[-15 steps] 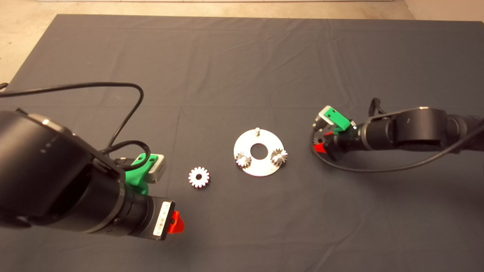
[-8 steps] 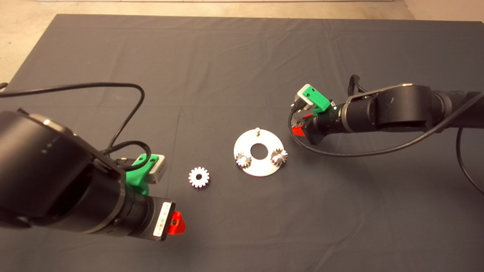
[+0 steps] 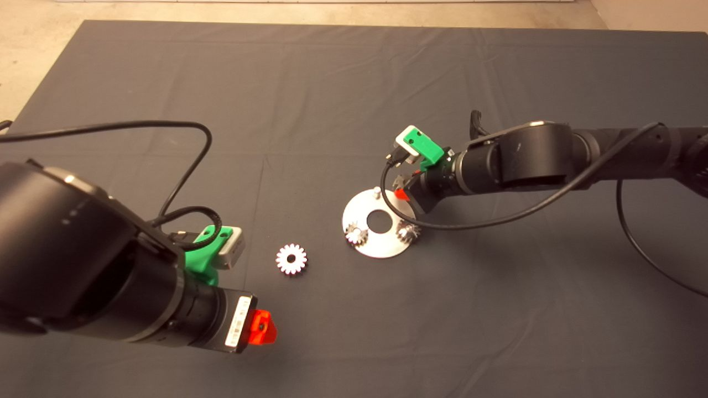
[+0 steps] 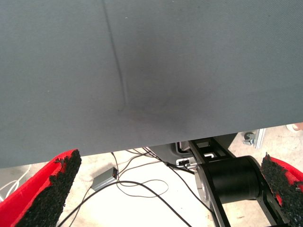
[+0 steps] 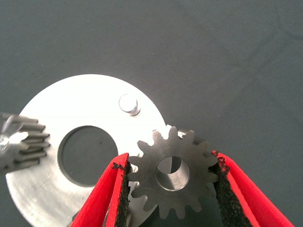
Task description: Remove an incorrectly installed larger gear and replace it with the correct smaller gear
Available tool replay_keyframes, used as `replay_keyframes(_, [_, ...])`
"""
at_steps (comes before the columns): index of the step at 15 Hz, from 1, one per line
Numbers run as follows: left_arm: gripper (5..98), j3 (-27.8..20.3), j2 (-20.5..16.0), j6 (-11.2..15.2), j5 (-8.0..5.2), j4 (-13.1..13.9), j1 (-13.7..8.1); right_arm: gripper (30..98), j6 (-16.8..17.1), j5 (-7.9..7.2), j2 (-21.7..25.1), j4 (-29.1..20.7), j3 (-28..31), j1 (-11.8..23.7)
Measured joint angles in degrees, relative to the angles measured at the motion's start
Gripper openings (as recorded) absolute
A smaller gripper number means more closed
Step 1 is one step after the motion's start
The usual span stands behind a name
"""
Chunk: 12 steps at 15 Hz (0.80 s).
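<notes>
The larger gear [image 3: 291, 258] lies flat on the mat, left of the round silver plate [image 3: 381, 246]. The plate carries two shiny small gears [image 3: 357, 235] [image 3: 407, 232] and one bare pin [image 3: 376, 192]. My right gripper [image 3: 402, 194] hovers over the plate's far right edge. In the right wrist view it [image 5: 170, 160] is shut on the smaller gear [image 5: 189, 189], held flat just beside the bare pin [image 5: 129, 104] above the plate [image 5: 85, 104]. My left gripper [image 3: 260, 327] waits at the lower left, open and empty [image 4: 170, 158].
The dark mat [image 3: 354, 83] spreads around the plate, with bare floor [image 3: 33, 33] beyond its far left edge. Black cables [image 3: 182, 166] loop over both arms. The left wrist view shows the mat's edge and floor cables [image 4: 137, 184].
My right arm has moved left and away from me with the smaller gear, from right of the plate to above its far right edge. The left arm has barely moved.
</notes>
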<state>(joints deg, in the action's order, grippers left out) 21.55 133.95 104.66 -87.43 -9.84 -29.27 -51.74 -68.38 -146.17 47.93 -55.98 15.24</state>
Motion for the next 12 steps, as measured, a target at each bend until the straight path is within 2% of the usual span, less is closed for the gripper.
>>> replay_keyframes(5, [98.2, 0.0, 0.0, 0.1, -0.02, 0.0, 0.0, 41.1, 0.0, 0.0, -4.1, 0.0, -2.4, 0.0])
replay_keyframes(12, [98.2, 0.0, -0.2, 0.1, -0.02, 0.0, 0.0, 41.1, 0.0, -2.45, -6.5, 0.0, -3.7, 0.0])
